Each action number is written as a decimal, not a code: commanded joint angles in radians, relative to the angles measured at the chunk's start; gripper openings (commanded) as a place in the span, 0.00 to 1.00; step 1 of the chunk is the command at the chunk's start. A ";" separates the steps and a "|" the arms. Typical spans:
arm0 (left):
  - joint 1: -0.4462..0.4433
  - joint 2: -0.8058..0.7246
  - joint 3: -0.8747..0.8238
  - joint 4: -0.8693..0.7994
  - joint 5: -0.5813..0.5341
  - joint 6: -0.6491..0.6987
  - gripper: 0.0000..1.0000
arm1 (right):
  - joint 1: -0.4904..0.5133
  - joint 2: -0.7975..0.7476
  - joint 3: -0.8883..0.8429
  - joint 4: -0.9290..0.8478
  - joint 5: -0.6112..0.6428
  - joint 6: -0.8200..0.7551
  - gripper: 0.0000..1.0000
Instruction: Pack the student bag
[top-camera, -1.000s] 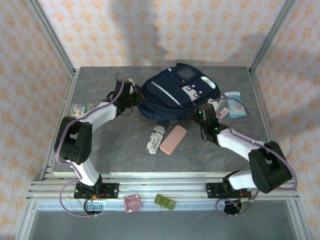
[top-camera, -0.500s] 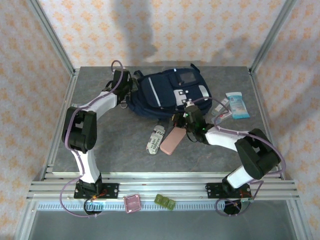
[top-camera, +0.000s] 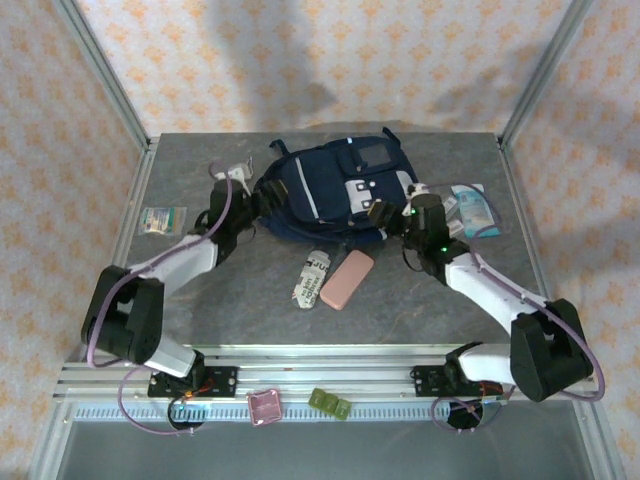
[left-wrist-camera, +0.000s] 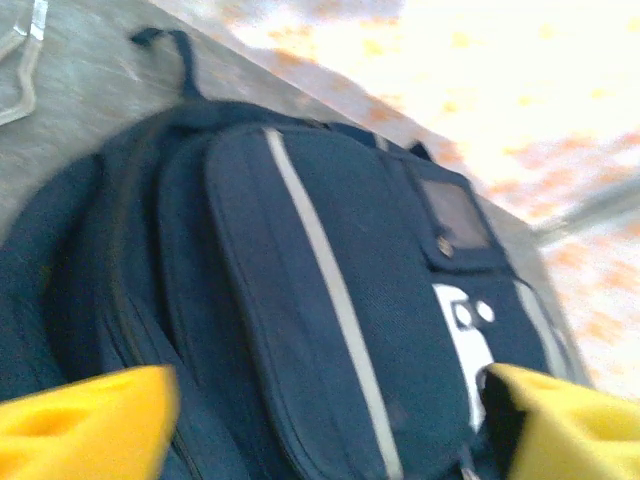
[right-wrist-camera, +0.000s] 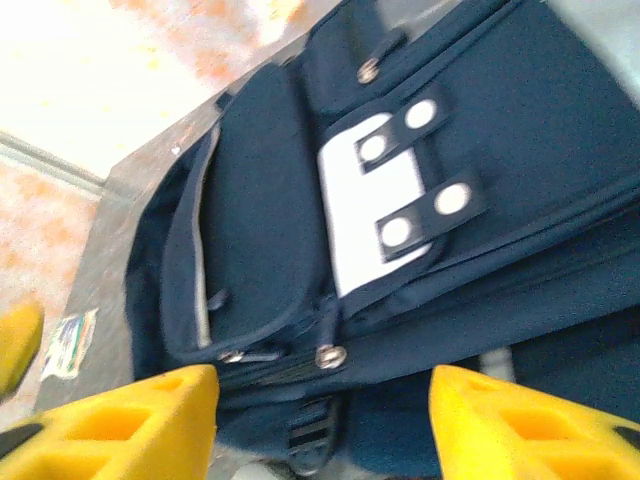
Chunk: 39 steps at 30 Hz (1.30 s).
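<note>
The student bag (top-camera: 335, 190), navy with thin grey stripes and a white-grey patch, lies flat at the back middle of the table. My left gripper (top-camera: 260, 203) sits at the bag's left side, open. In the left wrist view its yellow fingertips (left-wrist-camera: 80, 425) stand wide apart, with the bag's striped front (left-wrist-camera: 320, 280) beyond them and nothing held. My right gripper (top-camera: 386, 215) is at the bag's near right corner, open. The right wrist view has its yellow fingers (right-wrist-camera: 125, 420) apart in front of the bag's patch (right-wrist-camera: 370, 210) and zip pulls.
A pink case (top-camera: 346, 279) and a white printed tube (top-camera: 313, 279) lie just in front of the bag. A light-blue pack (top-camera: 472, 208) lies to the right, a small packet (top-camera: 160, 218) at the far left. Metal frame posts stand at the table's corners.
Both grippers have gone from shut to open and let go of the bag. The bag shifted left and settled flat. The right gripper moved back to the right.
</note>
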<state>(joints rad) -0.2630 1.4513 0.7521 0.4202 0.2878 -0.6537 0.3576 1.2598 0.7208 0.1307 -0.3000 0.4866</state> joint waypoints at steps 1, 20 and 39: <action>0.002 -0.067 -0.104 0.305 0.034 -0.074 0.99 | -0.033 -0.017 0.026 -0.068 0.044 -0.016 0.67; -0.135 0.103 -0.243 1.004 0.315 -0.494 0.99 | -0.300 0.326 0.183 -0.045 0.016 0.119 0.76; -0.330 0.193 0.133 -0.226 -0.247 0.062 0.30 | -0.250 0.331 0.038 0.068 -0.159 0.188 0.00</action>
<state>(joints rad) -0.5995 1.6222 0.8524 0.3279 0.1722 -0.6449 0.0925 1.6684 0.8284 0.2199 -0.4522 0.6567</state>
